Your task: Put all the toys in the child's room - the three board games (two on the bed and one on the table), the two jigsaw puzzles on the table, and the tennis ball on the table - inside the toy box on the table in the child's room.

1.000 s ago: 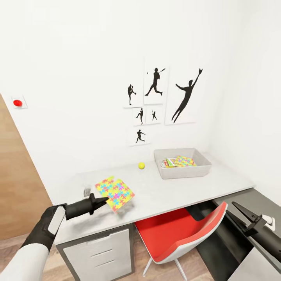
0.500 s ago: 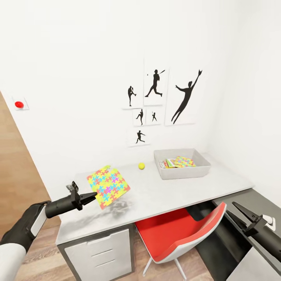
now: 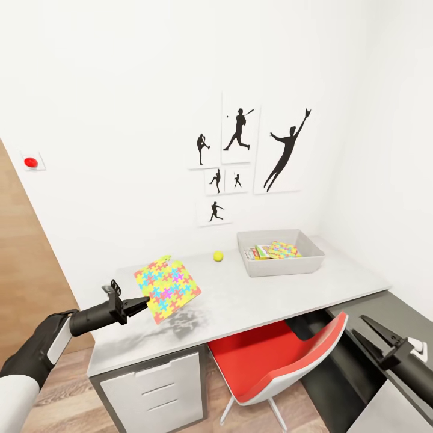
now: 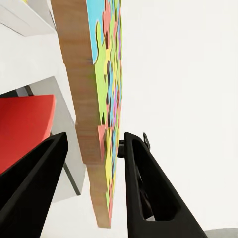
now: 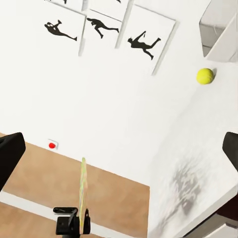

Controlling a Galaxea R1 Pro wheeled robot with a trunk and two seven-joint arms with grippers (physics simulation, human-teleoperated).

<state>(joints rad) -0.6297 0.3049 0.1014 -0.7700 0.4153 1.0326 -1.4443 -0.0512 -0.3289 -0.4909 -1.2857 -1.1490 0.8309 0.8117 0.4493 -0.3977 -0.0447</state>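
Multicolour jigsaw puzzle panel (image 3: 166, 288), thin, interlocking yellow, pink, blue and green pattern, is held clear of the pale grey speckled table (image 3: 252, 300), tilted, its shadow on the top beneath. Left gripper (image 3: 143, 304) pinches the panel's lower edge; in the left wrist view the black fingers (image 4: 144, 183) stand narrow, one on each face of the panel's wood-coloured edge (image 4: 82, 99).

Progress, judged: pale grey open toy box (image 3: 280, 251), well apart along the table, already holds some printed flat items, one puzzle-patterned on top. Small yellow-green tennis ball (image 3: 218, 255) lies on the table between panel and box, not yet stowed.

Right gripper (image 3: 370, 329) hangs low beside the red chair (image 3: 282, 361), jaws spread, empty.

Unclear: how many board games lie in the box; its contents overlap and are too small to count.
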